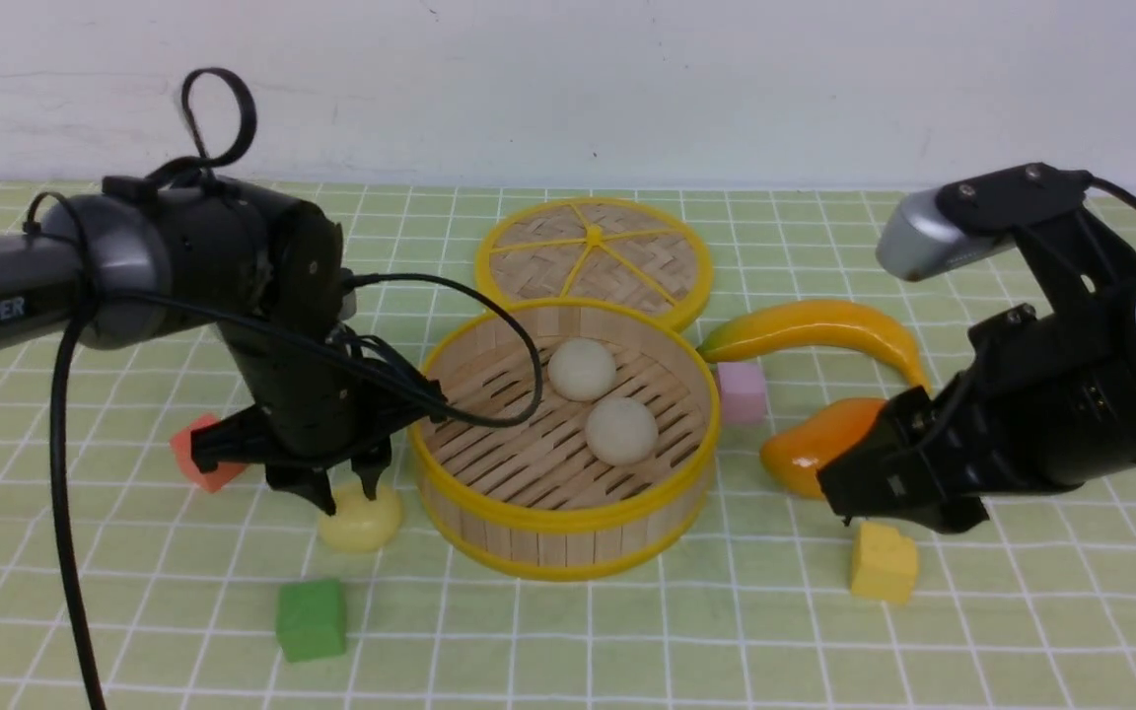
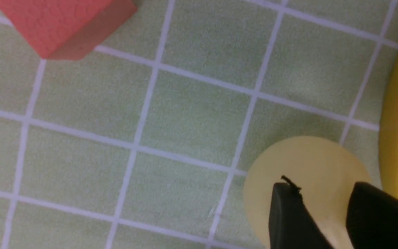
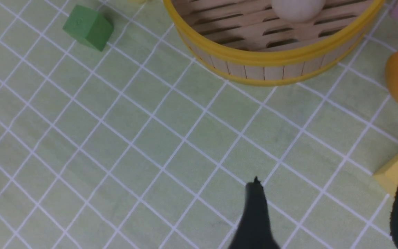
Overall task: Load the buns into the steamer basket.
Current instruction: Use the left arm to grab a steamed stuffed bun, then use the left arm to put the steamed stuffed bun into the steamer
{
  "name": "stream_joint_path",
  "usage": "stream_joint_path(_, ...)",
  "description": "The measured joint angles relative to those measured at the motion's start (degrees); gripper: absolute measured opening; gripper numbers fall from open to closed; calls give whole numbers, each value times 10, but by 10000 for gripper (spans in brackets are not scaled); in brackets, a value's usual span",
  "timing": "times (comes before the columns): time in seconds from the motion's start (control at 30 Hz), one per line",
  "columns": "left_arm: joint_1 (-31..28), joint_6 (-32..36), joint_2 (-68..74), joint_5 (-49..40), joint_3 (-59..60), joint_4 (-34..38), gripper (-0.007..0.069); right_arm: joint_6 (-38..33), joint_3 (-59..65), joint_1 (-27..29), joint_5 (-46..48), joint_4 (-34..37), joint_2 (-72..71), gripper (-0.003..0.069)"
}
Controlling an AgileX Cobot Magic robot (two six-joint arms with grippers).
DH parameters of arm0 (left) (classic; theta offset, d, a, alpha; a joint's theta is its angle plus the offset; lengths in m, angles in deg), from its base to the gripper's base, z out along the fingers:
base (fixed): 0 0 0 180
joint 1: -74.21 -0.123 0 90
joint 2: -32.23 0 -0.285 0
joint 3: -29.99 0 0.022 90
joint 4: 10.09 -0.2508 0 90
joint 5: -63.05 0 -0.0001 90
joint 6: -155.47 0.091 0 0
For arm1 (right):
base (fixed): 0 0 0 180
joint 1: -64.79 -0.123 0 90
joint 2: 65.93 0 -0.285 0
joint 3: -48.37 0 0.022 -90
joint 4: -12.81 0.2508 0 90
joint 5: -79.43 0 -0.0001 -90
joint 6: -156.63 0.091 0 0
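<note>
**Me:** While my left fingers (image 2: 288, 218) stand parted over the small pale yellow dough bun (image 1: 363, 521), they have no hold of it that I can see. It sits on the green checked worktop (image 1: 183, 611), just beside the left wall of the round bamboo steamer basket with yellow rims (image 1: 568, 518).

**Partner:** And the other two?

**Me:** One off-white dough bun (image 1: 582, 369) and a second off-white dough bun (image 1: 621, 431) lie close together on the slatted floor inside the basket. By my reckoning the yellow one is the last.

**Partner:** How do you take it well?

**Me:** I centre first, so the bun's widest part lies between the fingers and not under one of them. Then I go low, tips close to the cloth, and close gently. It looks soft and round, and a pinch near its top would likely squeeze it out.

**Partner:** And the carry?

**Me:** I lift clear above the yellow rim before moving sideways, because the wall stands right next to the bun. I release low over the bare slats on the basket's left side, away from the two buns. The black cable (image 1: 489, 394) looping from my left arm over the rim needs watching, since it could drag on the basket.

**Partner:** Your right side?

**Me:** My right fingers (image 3: 254, 218) are spread wide and empty. They hang over the cloth beside the yellow foam cube (image 1: 882, 562), well apart from this work.
</note>
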Motion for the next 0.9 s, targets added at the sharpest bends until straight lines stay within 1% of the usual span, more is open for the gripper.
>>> stream_joint_path(0.17,0,0,6,1,-1,0,233,0,0,0,0,0,0,493)
stream_joint_path(0.23,0,5,6,1,-1,0,199,0,0,0,0,0,0,493)
stream_joint_path(0.3,0,10,6,1,-1,0,154,0,0,0,0,0,0,493)
stream_joint_path(0.37,0,16,6,0,-1,0,73,0,0,0,0,0,0,493)
stream_joint_path(0.4,0,22,6,-4,-1,0,14,0,0,0,0,0,0,493)
stream_joint_path(0.43,0,27,6,-6,-1,0,-4,0,0,0,0,0,0,493)
stream_joint_path(0.63,0,53,4,-20,-1,0,-13,0,0,0,0,0,0,493)
stream_joint_path(0.9,0,56,-45,-20,-1,4,-13,0,0,0,1,-1,0,493)
